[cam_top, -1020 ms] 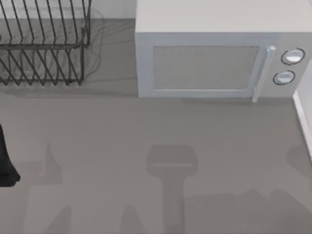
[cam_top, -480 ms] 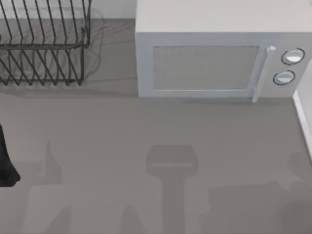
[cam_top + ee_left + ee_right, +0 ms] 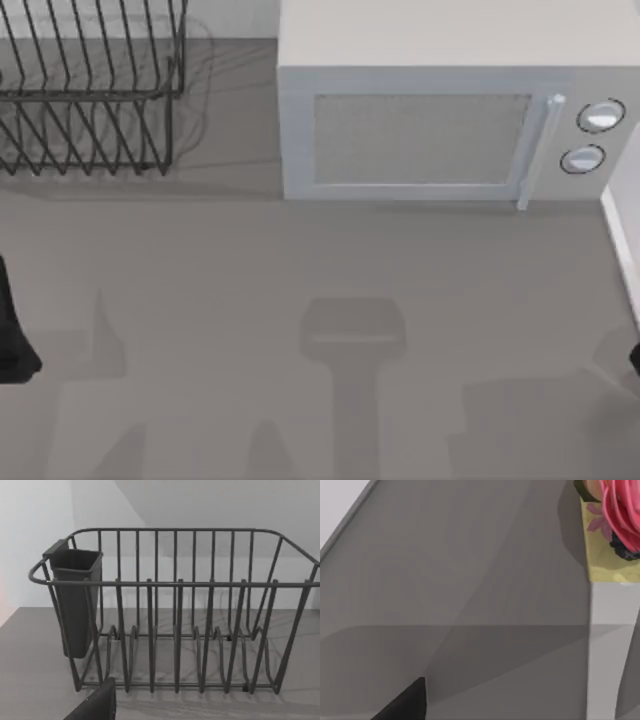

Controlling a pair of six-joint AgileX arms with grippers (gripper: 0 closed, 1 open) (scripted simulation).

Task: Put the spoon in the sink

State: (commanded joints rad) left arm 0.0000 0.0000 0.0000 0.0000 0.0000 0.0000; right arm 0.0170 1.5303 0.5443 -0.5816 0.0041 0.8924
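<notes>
Left arm (image 3: pixel 12 330) sat at the table's left edge, right arm (image 3: pixel 634 356) at its right edge; couldn't tell either gripper's state. Dark wire dish rack (image 3: pixel 85 95) stood back-left beside the white microwave (image 3: pixel 440 110).

Kitchen setting, rendered: a grey countertop (image 3: pixel 300 260) carries a microwave (image 3: pixel 440 110) and a wire dish rack (image 3: pixel 85 90) with cutlery holder (image 3: pixel 75 600).
</notes>
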